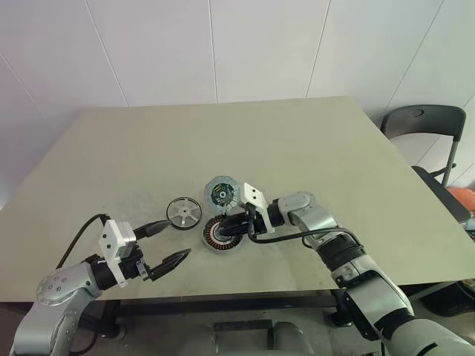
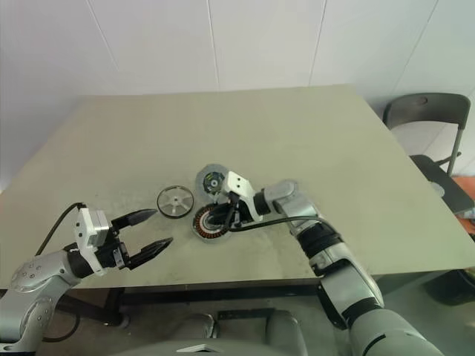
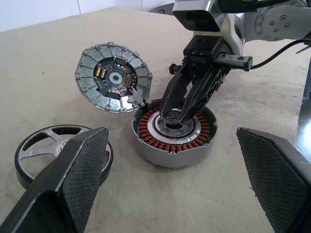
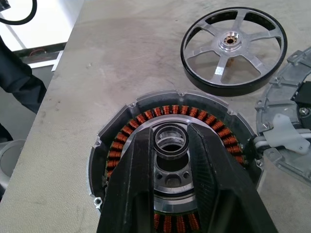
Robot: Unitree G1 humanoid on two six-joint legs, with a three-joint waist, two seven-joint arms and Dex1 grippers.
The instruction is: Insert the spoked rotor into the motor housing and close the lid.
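We see the motor housing [image 1: 221,235] on the table [image 1: 312,163] near its near edge, windings exposed. The right gripper [image 4: 171,144] reaches into it, fingers pinching a small dark ring [image 4: 170,141] over the central hub. The lid [image 1: 221,193] lies just beyond the housing, touching its far rim. The spoked rotor [image 1: 183,212] lies flat just left of the housing. The left gripper [image 1: 169,242] hovers left and nearer, fingers spread wide and empty.
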